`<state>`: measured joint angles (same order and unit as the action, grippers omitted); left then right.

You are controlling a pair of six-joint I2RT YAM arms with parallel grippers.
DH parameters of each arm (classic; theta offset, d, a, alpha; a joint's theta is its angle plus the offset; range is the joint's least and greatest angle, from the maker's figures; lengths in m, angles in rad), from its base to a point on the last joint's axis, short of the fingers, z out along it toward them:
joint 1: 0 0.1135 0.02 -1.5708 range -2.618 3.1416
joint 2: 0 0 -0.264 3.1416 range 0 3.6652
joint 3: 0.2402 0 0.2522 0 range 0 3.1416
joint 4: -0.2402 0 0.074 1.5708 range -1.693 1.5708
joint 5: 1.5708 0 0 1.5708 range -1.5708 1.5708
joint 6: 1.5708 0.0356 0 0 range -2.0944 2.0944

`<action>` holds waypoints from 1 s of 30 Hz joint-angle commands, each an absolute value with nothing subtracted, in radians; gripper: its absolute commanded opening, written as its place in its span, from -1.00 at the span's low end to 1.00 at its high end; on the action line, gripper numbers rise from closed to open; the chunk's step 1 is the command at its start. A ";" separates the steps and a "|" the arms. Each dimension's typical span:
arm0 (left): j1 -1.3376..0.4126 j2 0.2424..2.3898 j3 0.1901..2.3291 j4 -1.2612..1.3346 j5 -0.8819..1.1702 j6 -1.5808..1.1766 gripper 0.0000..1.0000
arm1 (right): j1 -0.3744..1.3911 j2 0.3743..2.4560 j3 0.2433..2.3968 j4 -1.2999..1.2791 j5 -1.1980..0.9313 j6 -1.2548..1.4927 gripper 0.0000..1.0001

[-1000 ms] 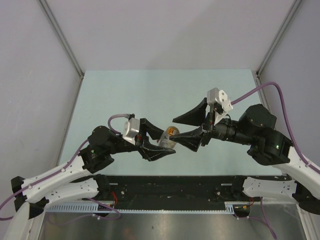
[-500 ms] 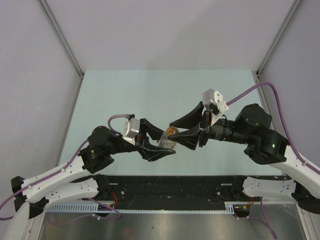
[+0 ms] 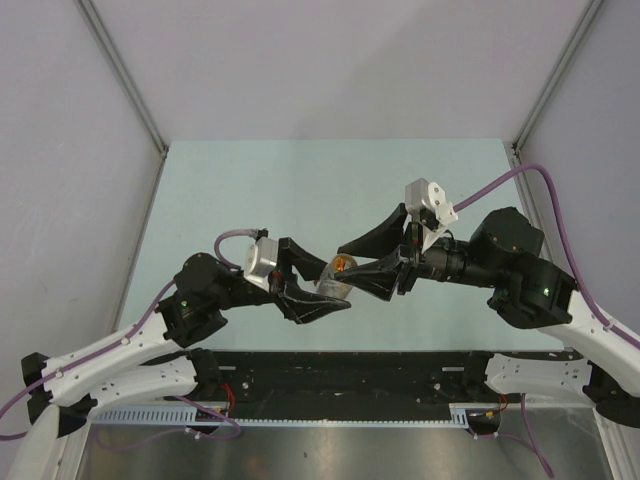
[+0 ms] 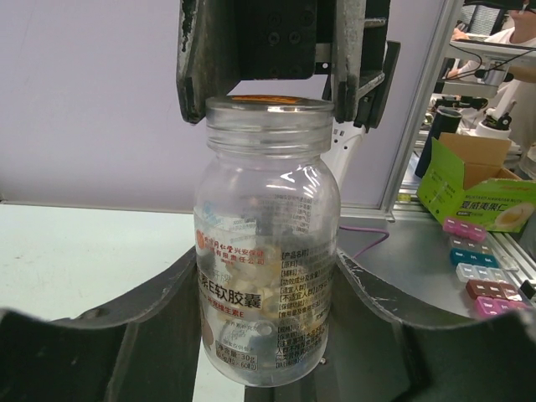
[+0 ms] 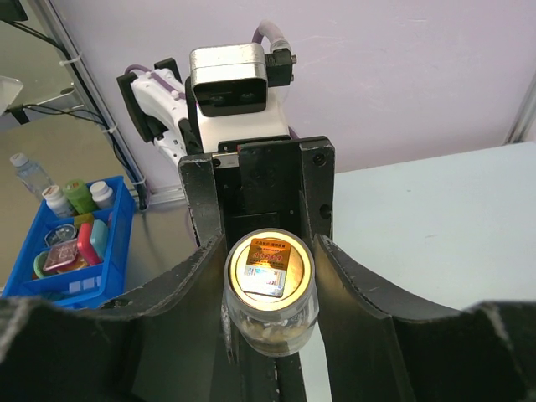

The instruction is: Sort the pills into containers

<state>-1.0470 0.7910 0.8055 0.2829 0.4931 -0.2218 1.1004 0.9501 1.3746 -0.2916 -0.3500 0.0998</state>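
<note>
My left gripper is shut on the body of a small clear round bottle, holding it above the table's near middle. In the left wrist view the bottle stands upright between the jaws, with pale tan pills at its bottom. My right gripper has come in from the right. Its fingers press on both sides of the clear top, which bears an orange and silver sticker. A dark red pill box lies among several coloured ones off the table.
The pale green table has grey walls on three sides. A green cardboard box stands beyond the table on the right. A blue bin with small bottles sits off the table on the left.
My right gripper moved left and closed in around the bottle's top. My left gripper and the bottle stayed still.
</note>
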 commanded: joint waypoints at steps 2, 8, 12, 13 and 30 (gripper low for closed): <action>-1.051 0.785 0.813 0.334 0.453 -0.244 -0.99 | 1.121 0.950 1.373 -0.275 -0.411 0.098 -0.01; -1.049 0.788 0.811 0.334 0.451 -0.247 -0.99 | 1.129 0.950 1.373 -0.276 -0.433 0.097 -0.01; -1.049 0.785 0.810 0.334 0.446 -0.247 -0.99 | 1.135 0.950 1.373 -0.276 -0.446 0.092 -0.02; -1.049 0.785 0.808 0.334 0.443 -0.247 -0.99 | 1.135 0.950 1.373 -0.278 -0.449 0.092 -0.01; -1.049 0.790 0.807 0.334 0.439 -0.252 -0.99 | 1.161 0.936 1.373 -0.279 -0.474 0.084 -0.02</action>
